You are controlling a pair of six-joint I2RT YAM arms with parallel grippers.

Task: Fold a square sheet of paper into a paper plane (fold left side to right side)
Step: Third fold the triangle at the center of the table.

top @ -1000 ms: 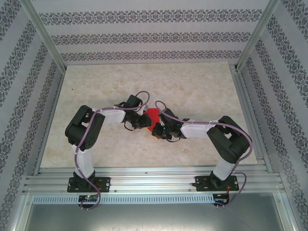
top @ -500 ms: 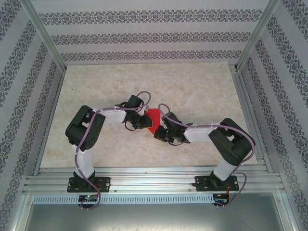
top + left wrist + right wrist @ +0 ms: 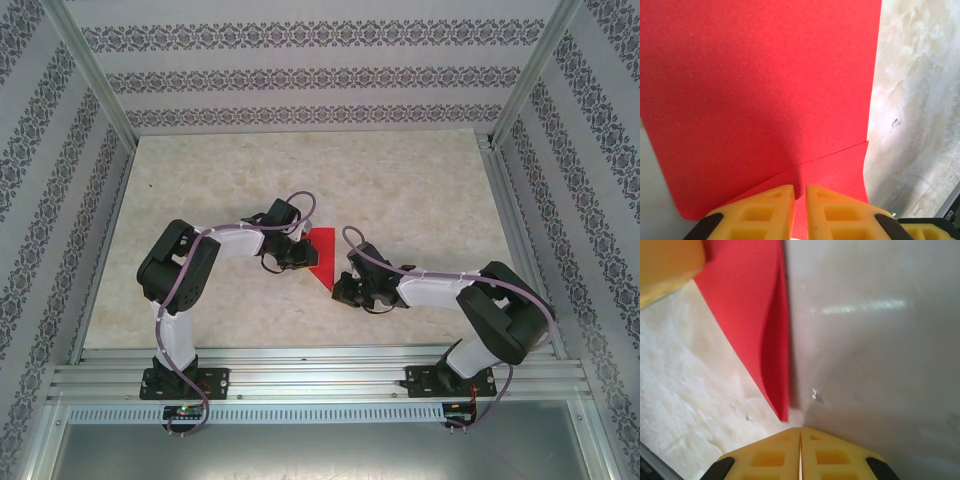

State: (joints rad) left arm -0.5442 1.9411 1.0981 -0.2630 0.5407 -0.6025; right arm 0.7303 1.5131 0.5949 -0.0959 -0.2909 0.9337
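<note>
The square sheet of paper [image 3: 320,250] lies folded on the table as a red triangle pointing toward the near side. It is in the left wrist view [image 3: 760,90] with a slanted layer edge, and in the right wrist view [image 3: 747,300] with one flap bowed up. My left gripper [image 3: 303,258] [image 3: 800,187] rests tips-down on the paper's left part, its fingers together but for a thin slit. My right gripper [image 3: 340,288] [image 3: 800,429] is shut and empty, just off the paper's near point. One left finger [image 3: 665,265] shows at the right wrist view's top left.
The marble-patterned table top [image 3: 400,180] stretches bare behind and to both sides of the arms. Aluminium rails [image 3: 320,365] run along the near edge, slanted frame posts [image 3: 95,75] rise at the sides, and patterned walls enclose the table.
My right gripper has slid toward the near right, off the paper, uncovering more of the red triangle. The left gripper has stayed in place on the paper.
</note>
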